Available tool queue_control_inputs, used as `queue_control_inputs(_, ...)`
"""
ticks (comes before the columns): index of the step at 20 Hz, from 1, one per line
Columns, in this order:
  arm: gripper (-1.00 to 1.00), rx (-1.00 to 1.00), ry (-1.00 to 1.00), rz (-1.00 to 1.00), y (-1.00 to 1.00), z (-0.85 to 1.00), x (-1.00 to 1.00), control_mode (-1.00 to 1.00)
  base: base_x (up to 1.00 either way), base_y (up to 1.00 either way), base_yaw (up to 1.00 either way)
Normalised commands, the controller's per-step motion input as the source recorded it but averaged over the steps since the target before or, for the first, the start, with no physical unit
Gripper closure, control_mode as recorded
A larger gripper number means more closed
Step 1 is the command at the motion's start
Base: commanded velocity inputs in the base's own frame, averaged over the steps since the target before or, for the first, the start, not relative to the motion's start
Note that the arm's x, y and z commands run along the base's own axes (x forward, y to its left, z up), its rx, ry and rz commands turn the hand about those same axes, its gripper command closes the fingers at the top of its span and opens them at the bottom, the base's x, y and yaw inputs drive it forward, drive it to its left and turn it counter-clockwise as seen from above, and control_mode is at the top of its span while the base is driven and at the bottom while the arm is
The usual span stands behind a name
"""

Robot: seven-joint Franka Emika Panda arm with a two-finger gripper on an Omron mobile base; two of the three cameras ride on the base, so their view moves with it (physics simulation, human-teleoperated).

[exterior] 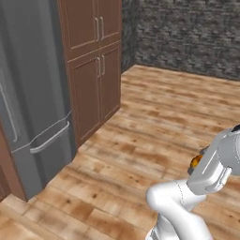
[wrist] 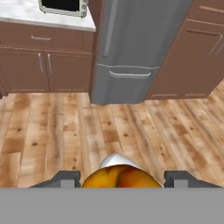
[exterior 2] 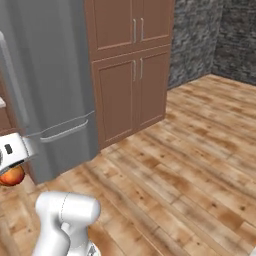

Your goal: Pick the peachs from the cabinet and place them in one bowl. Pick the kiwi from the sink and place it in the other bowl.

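My gripper (wrist: 120, 178) is shut on a peach (wrist: 120, 178), a yellow-orange fruit with a red blush, wedged between the two dark fingertips (wrist: 65, 178) at the bottom of the hand view. In the left base view the peach (exterior: 195, 161) peeks out orange beside the white wrist at the right edge. In the right base view the peach (exterior 2: 11, 176) hangs under the hand at the far left, over the wooden floor. The second peach, the kiwi, both bowls, the sink and the wall cabinet are out of view.
A grey refrigerator (exterior: 37, 93) (wrist: 131, 43) stands ahead, with tall brown floor-standing cupboards (exterior: 96, 70) (exterior 2: 132, 75) beside it. A white counter with a silver oven (wrist: 61, 5) tops brown base cabinets (wrist: 43, 61). A dark stone wall (exterior: 187, 33) closes the far side of the wooden floor (exterior: 154, 122).
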Motion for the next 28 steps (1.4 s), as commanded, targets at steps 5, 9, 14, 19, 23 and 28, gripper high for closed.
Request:
queue_control_inputs(5, 1.00, 0.00, 0.00, 0.00, 0.00, 0.00, 0.00, 1.00, 0.08, -0.10, -0.46)
queue_control_inputs(9, 1.00, 0.00, 0.00, 0.00, 0.00, 0.00, 0.00, 1.00, 0.08, -0.23, -0.41)
queue_control_inputs(14, 1.00, 0.00, 0.00, 0.00, 0.00, 0.00, 0.00, 1.00, 0.00, -0.07, -0.05)
queue_control_inputs(19, 1.00, 0.00, 0.00, 0.00, 0.00, 0.00, 0.00, 1.00, 0.16, 0.00, -0.02)
queue_control_inputs(23, 1.00, 0.00, 0.00, 0.00, 0.00, 0.00, 0.00, 1.00, 0.06, -0.25, -0.35)
queue_control_inputs(28, 1.00, 0.00, 0.00, 0.00, 0.00, 0.00, 0.00, 1.00, 0.05, -0.03, -0.48)
